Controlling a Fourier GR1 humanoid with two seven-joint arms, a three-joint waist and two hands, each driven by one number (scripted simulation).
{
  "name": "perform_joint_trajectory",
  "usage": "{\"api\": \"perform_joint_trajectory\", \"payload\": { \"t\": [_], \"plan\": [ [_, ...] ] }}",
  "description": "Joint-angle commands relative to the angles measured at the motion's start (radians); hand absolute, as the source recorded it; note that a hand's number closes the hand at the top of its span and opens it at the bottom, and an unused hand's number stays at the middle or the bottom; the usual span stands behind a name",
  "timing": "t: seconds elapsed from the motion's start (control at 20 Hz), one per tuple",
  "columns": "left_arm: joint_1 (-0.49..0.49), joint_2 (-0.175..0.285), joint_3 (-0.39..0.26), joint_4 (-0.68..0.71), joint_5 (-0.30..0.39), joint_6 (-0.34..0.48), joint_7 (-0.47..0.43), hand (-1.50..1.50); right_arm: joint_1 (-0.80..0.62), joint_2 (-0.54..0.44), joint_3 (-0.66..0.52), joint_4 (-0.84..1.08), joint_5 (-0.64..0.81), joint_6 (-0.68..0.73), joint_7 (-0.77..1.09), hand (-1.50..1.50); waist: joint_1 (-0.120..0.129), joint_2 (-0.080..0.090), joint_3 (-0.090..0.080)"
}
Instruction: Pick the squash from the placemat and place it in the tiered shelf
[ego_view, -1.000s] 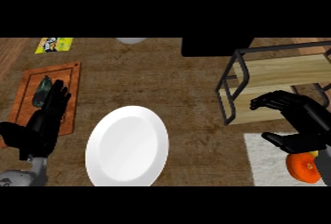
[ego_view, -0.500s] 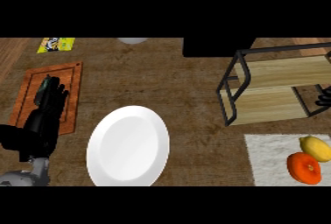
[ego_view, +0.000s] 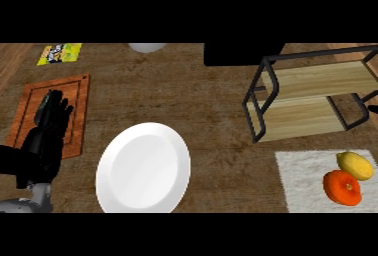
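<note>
A yellow squash (ego_view: 355, 165) lies on the white placemat (ego_view: 306, 182) at the lower right, touching an orange fruit (ego_view: 342, 187). The tiered shelf (ego_view: 310, 100), black frame with two wooden boards, stands just behind the mat with nothing on it. Of my right hand (ego_view: 373, 106) only a dark sliver shows at the right edge beside the shelf, apart from the squash. At the far left my left hand (ego_view: 46, 131) is open with straight fingers, over a brown board (ego_view: 77, 110).
A large white plate (ego_view: 144, 167) sits at the middle front. A yellow packet (ego_view: 59, 52) lies at the back left, a white bowl (ego_view: 148, 47) at the back middle, and a black block (ego_view: 244, 54) behind the shelf.
My right hand rose from above the white mat and slid off to the right edge, uncovering the squash and the orange fruit. My left hand crept slightly forward over the brown board.
</note>
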Motion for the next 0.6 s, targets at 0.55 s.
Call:
{"api": "perform_joint_trajectory", "payload": {
  "t": [0.55],
  "plan": [
    [-0.016, -0.038, -0.002, 0.003, -0.051, -0.011, -0.001, 0.0, 0.36, 0.099, 0.122, -0.244, 0.849, -0.391, -0.28, -1.5, 0.019, 0.011, -0.004]
  ]
}}
